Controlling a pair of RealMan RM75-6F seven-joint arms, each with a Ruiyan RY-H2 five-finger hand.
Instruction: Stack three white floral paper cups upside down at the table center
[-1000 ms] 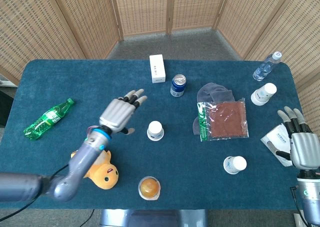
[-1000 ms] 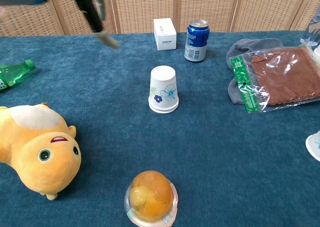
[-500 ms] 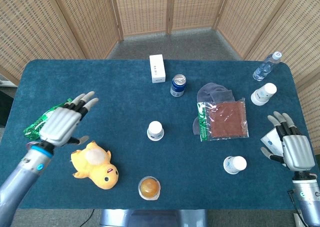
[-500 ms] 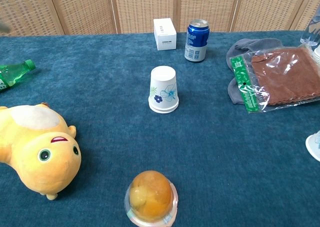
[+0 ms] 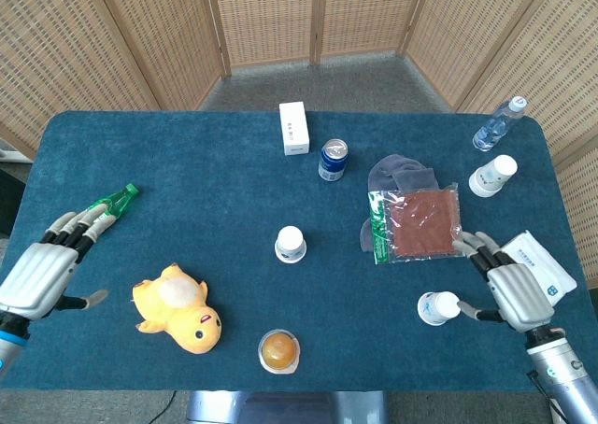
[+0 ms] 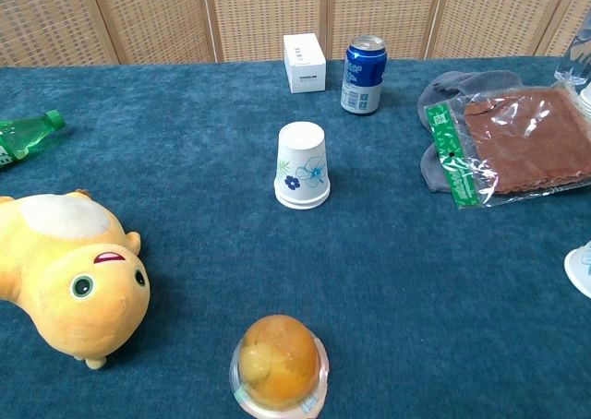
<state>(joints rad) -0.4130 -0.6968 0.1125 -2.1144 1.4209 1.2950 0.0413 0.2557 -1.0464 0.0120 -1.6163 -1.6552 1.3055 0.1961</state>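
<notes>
One white floral cup (image 5: 291, 244) (image 6: 302, 165) stands upside down at the table center. A second cup (image 5: 438, 307) lies toward the front right; only its edge (image 6: 582, 269) shows in the chest view. A third cup (image 5: 492, 175) sits at the far right near the back. My right hand (image 5: 512, 291) is open, fingers spread, just right of the second cup, its thumb close to it. My left hand (image 5: 42, 270) is open at the table's left edge, far from all the cups. Neither hand appears in the chest view.
A yellow plush toy (image 5: 177, 308) and a jelly cup (image 5: 279, 350) sit at the front. A green bottle (image 5: 114, 201), white box (image 5: 293, 128), blue can (image 5: 333, 160), grey cloth (image 5: 400, 174), brown packet (image 5: 419, 222), water bottle (image 5: 498, 123) and white pack (image 5: 539, 263) lie around.
My left hand has drawn back from beside the center cup to the left table edge. My right hand has moved left and inward, ending next to the front-right cup.
</notes>
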